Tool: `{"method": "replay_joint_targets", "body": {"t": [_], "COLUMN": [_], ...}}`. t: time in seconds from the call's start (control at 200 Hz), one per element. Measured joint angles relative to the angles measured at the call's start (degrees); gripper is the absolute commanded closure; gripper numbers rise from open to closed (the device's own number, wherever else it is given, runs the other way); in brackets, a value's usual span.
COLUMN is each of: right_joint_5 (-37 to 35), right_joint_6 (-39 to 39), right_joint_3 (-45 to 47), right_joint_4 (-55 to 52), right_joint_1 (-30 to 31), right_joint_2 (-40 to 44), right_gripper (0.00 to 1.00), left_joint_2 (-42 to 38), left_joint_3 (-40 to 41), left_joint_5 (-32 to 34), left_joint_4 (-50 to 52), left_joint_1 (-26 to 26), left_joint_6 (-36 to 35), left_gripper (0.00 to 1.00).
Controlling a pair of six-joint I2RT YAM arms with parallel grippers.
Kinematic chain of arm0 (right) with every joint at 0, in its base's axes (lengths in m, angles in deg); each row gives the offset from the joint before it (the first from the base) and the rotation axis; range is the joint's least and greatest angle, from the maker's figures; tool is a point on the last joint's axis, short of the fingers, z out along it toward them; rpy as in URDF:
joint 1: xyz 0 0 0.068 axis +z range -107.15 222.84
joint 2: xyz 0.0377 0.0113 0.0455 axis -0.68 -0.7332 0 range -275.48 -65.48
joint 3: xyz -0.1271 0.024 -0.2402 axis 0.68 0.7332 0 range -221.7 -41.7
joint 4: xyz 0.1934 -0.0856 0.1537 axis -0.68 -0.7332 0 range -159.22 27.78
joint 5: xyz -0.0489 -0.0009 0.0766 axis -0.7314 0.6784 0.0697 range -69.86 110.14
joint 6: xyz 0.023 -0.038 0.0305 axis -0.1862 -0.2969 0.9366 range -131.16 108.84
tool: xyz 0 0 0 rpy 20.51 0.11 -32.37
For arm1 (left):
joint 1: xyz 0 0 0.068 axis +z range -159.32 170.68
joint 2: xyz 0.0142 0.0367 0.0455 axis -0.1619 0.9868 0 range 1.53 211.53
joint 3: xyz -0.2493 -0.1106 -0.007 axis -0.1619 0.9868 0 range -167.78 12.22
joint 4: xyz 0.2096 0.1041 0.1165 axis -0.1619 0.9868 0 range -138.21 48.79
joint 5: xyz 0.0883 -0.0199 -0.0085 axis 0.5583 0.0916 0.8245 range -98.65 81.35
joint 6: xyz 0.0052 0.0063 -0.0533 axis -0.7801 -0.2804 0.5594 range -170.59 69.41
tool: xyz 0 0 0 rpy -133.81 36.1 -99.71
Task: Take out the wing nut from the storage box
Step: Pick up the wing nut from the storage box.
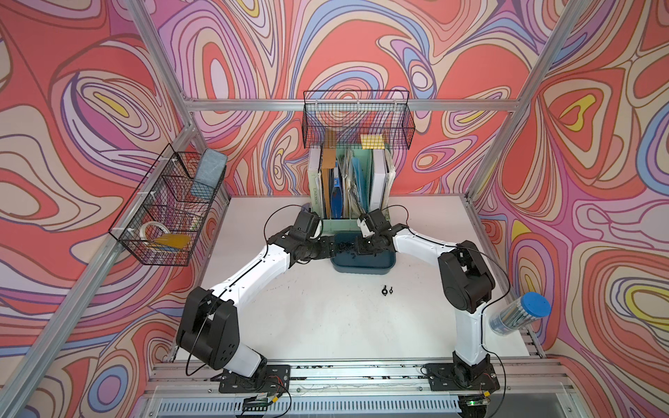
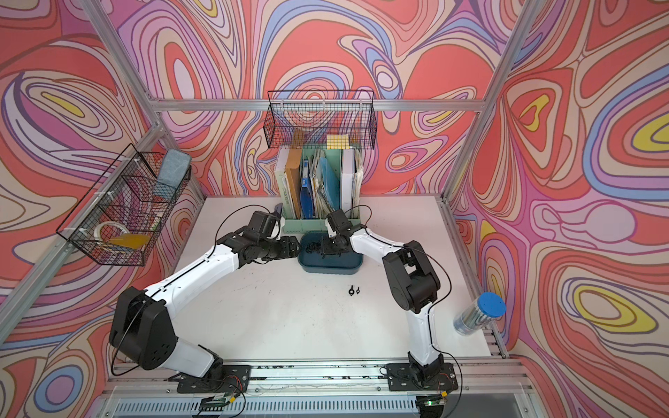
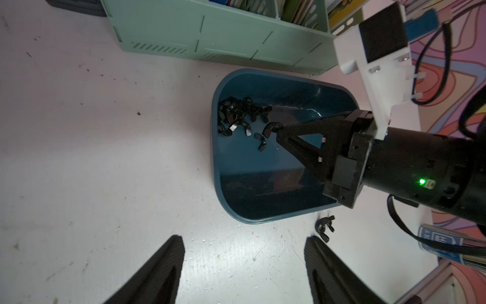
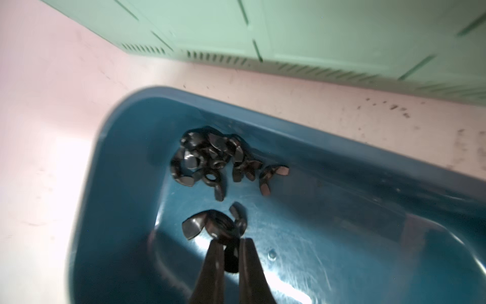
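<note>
Wing nut [image 4: 214,223] looks black and glossy, with two rounded wings.

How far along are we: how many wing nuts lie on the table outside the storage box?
2. One wing nut and a second wing nut lie side by side on the table, near the storage box's robot-facing wall. Others could be hidden from view.

One box [image 1: 362,268], one file holder [image 3: 210,31], one tube [image 1: 517,315]. Two baskets: side basket [image 1: 166,217], back basket [image 1: 356,119]. Two nuts [image 1: 382,290] out on the table [image 1: 325,325]; in the box, a clump [image 4: 207,160] too tangled to count, plus one loose nut [image 3: 261,142] and one pinched nut [image 4: 210,223]
</note>
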Motion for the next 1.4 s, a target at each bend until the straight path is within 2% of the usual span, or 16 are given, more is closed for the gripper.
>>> {"method": "replay_joint_targets", "body": {"t": [0.13, 0.451, 0.661, 0.746, 0.816, 0.946, 1.402], "right_joint_5": [0.4, 1.3, 1.9, 2.2, 2.3, 2.6, 3.6], "right_joint_6": [2.0, 7.5, 9.4, 9.7, 10.0, 10.4, 10.8], "right_joint_3": [2.6, 9.4, 12.4, 13.1, 13.4, 13.7, 13.7], "right_joint_4": [1.4, 5.2, 6.9, 7.3, 7.4, 7.4, 7.6], "right_joint_1": [0.0, 0.0, 0.0, 0.0, 0.0, 0.0, 1.2], "right_joint_2": [4.9, 16.1, 20.1, 20.7, 20.8, 20.9, 20.9], "right_gripper": [0.91, 0.90, 0.89, 0.89, 0.89, 0.89, 0.88], "left_joint_2": [0.0, 0.0, 1.5, 3.0, 3.9, 5.0, 8.0], "left_joint_3": [0.0, 2.5, 4.5, 4.6, 4.6, 4.6, 4.6], "left_joint_5": [-4.4, -13.5, -17.0, -18.3, -19.1, -19.8, -20.9], "left_joint_4": [-2.8, -15.1, -24.1, -27.3, -29.0, -30.9, -32.6], "left_joint_1": [0.0, 0.8, 1.1, 1.1, 1.1, 1.0, 0.3], "left_joint_6": [4.1, 17.6, 25.8, 28.2, 29.6, 30.9, 31.7], "left_gripper": [0.37, 0.52, 0.66, 0.66, 0.71, 0.74, 0.75]}}
